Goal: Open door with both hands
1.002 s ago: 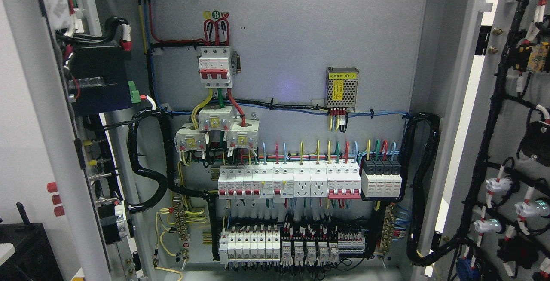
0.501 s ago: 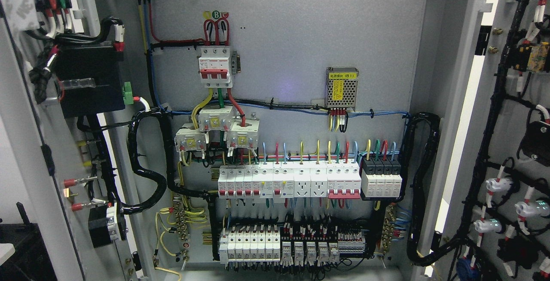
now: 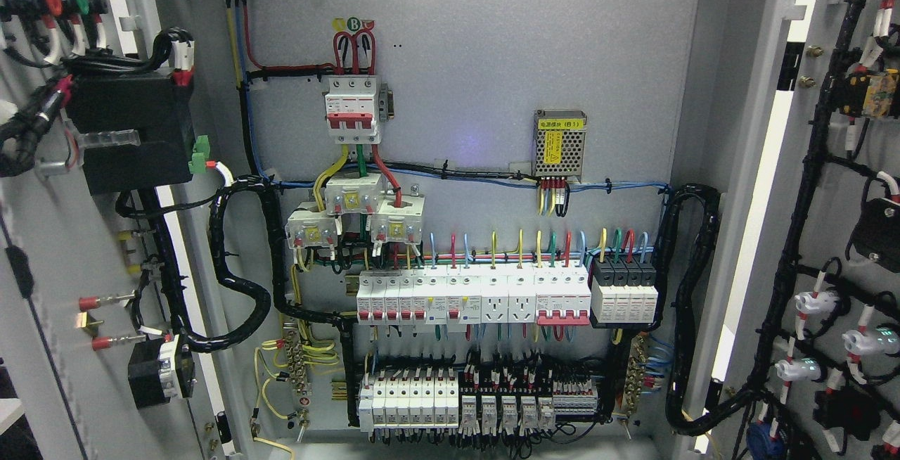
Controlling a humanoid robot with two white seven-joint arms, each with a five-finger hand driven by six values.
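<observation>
Both cabinet doors are swung wide open here. The left door (image 3: 49, 249) fills the left edge, inner face showing, with a black box (image 3: 130, 129) and wiring bolted on. The right door (image 3: 844, 221) sits at the right edge, its black harness (image 3: 808, 186) running down past white lamp backs. Between them the back panel (image 3: 492, 45) is fully exposed: a red-handled breaker (image 3: 354, 110) up top, rows of white breakers (image 3: 472, 297) lower down. No robot hands anywhere in shot, so can't tell what the fingers are doing.
</observation>
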